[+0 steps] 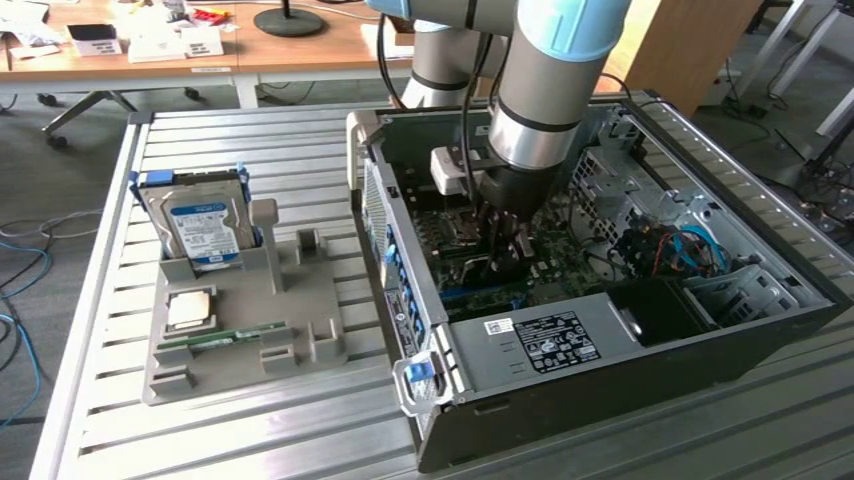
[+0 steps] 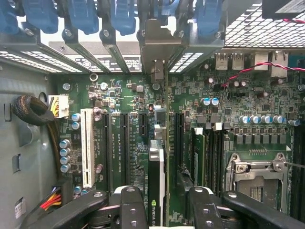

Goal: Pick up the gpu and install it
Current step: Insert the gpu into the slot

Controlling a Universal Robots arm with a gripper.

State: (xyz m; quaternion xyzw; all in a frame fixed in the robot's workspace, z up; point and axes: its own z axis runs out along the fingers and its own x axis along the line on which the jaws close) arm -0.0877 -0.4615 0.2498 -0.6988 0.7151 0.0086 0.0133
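Inside the open computer case [image 1: 747, 340], my gripper [image 1: 505, 262] reaches straight down over the green motherboard [image 1: 574, 262]. Seen from the wrist, the gpu [image 2: 156, 167] stands edge-on between my two black fingers [image 2: 128, 207], its green-and-white label strip facing the camera. Its silver end bracket [image 2: 157, 43] sits in line with a rear slot opening among the blue latches. The card's lower edge lies along an expansion slot on the motherboard [image 2: 124, 95]. The jaws are part open on either side of the card's two faces.
A grey holder tray [image 1: 314, 300] at the exterior view's left carries a silver hard drive [image 1: 200, 225], a processor [image 1: 191, 308] and a green memory stick [image 1: 227, 337]. The power supply [image 1: 561, 345], blue cables [image 1: 694, 245] and case walls crowd the gripper. A white slot [image 2: 86, 148] and a processor socket [image 2: 257, 176] flank the card.
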